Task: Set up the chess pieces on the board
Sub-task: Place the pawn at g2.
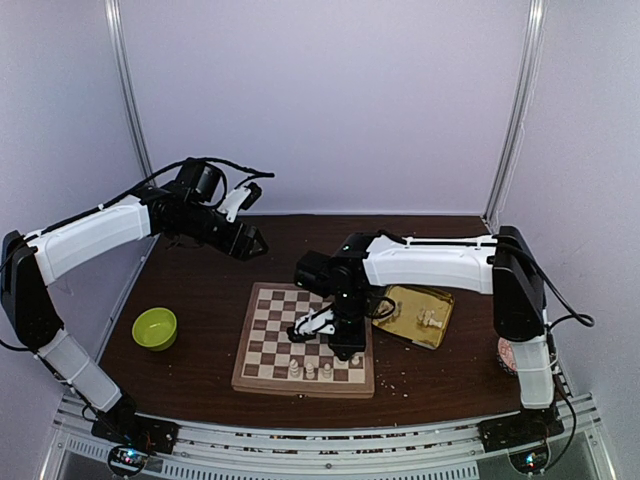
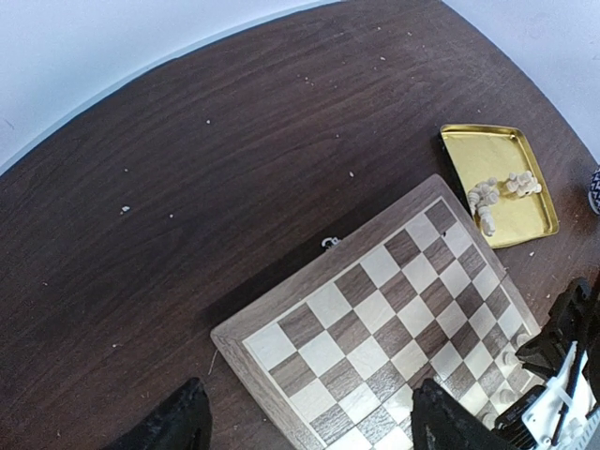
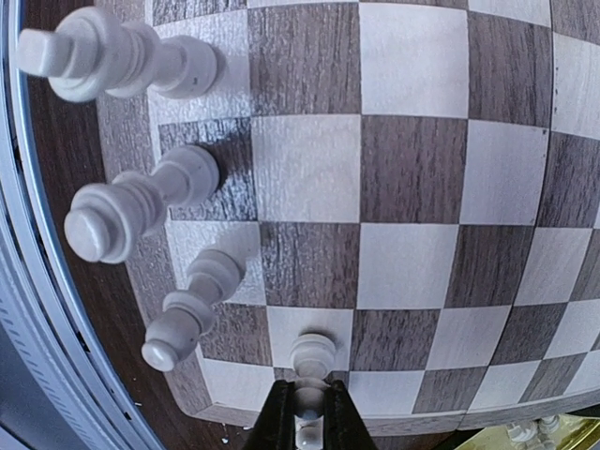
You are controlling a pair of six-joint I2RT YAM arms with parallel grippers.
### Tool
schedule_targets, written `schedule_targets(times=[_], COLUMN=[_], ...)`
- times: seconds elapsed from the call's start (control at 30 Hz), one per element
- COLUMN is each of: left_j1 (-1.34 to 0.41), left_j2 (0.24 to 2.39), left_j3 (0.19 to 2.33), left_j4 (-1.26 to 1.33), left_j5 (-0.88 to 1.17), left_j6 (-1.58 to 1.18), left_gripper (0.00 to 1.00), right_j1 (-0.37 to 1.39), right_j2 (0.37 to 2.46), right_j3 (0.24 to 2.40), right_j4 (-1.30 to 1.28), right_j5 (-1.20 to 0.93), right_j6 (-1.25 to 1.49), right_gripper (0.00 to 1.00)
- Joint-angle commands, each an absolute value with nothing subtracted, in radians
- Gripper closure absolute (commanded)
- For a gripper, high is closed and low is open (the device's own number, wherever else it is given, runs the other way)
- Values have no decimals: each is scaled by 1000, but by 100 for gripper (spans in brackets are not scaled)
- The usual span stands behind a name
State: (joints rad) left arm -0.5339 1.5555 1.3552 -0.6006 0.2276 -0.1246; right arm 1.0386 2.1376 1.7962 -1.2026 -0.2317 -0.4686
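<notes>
Three chess pieces (image 3: pixel 122 206) stand in the row of the board (image 3: pixel 450 187) nearest the arms, each upright, its long axis vertical and its head toward the wrist camera. A pawn (image 3: pixel 312 361) in the second row sits on a light square, pinched between the fingers of the right gripper (image 3: pixel 309 398). More pieces lie heaped in the gold tray (image 2: pixel 469 150) beside the board. The left gripper (image 2: pixel 309 422) hovers over the table (image 2: pixel 187 187) beyond the board's far corner, fingers spread wide.
</notes>
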Motion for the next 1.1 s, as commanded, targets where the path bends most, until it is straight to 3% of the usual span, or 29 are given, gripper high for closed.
schedule_targets(times=[0.0,0.33,0.63,1.07], left_j1=[-535,-535,-536,-538], left_j2=[1532,1534,1534,1552], left_j3=[1370,1371,1373,1337], left_j4=[-581,-583,-584,-514], left_j5=[224,225,245,320], left_j6=[-112,-111,-106,-90], left_gripper=[25,25,25,25], right_j1=[1048,1048,1047,852], right_j2=[2165,2177,2159,1885], right_j3=[1829,1832,1832,1687], right_j4=[-1216,-1218,-1212,-1169], right_j5=[-241,-248,-219,-233], right_j6=[-478,-480,-480,-498], right_gripper=[94,92,83,79])
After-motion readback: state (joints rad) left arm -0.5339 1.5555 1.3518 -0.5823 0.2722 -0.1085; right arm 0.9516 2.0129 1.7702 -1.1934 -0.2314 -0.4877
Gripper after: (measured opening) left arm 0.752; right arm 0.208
